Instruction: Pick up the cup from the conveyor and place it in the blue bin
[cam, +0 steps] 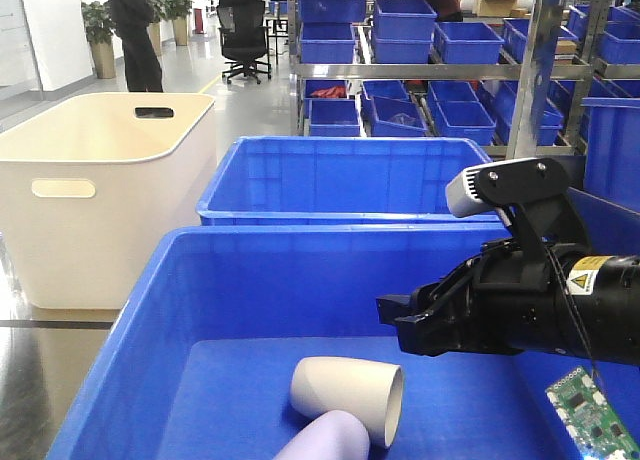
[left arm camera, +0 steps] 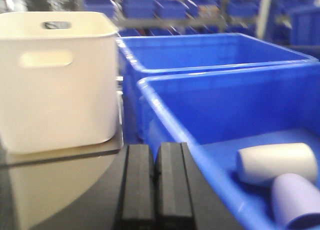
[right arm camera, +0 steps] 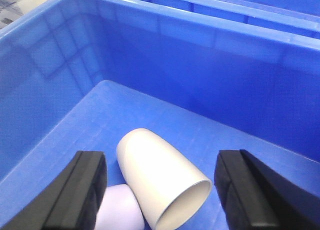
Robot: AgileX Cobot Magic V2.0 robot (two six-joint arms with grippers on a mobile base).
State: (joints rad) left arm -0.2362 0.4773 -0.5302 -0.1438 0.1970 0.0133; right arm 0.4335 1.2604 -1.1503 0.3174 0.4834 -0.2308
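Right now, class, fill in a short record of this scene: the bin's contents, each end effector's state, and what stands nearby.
bin: blue bin, nearest the camera
contents: white cup and lilac cup, both on their sides, touching
right end effector: open, empty, above the white cup
left end effector: shut, empty, outside the bin
nearby: cream tub to the side, second blue crate behind
conveyor: not in view

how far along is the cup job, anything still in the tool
Done: a white cup and a lilac cup lie on their sides in the blue bin. In hand: nothing; the right tool is open above them, the left tool shut and empty. The conveyor is out of view.
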